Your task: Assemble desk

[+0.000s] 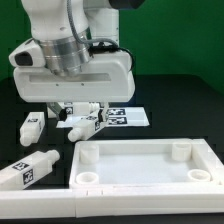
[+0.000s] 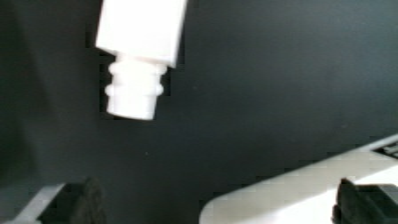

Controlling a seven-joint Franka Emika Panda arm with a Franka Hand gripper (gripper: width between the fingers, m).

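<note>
Claw, exterior view: the claw [image 1: 88,110] hangs low under the arm, over the black counter [image 1: 185,95] and just above a leg [image 1: 82,126]; from this side its jaws are hard to read
Leg under the claw: lies on its side just beside the marker board [image 1: 128,116]; probably the next piece to be taken, which would explain the hover
Other legs: a second leg [image 1: 31,126] lies further to the exterior view's left; a third leg [image 1: 27,171] lies nearer the camera; both are loose, tags showing, well apart so each can be gripped alone
Desk top: the desk top [image 1: 135,146] lies rim up at the exterior view's lower right; its corner holes are bare and no leg is fitted; it seems parked to receive the legs
Claw, wrist view: the fingertips [image 2: 71,205] stand wide apart with nothing between them; open and empty
Leg, wrist view: it lies ahead of the jaws, not between them, with its stepped peg [image 2: 132,92] toward the claw; closing now would catch nothing, I judge
White edge: a white edge [image 2: 311,185] shows near one fingertip; whether desk top or marker board, I cannot tell
</note>
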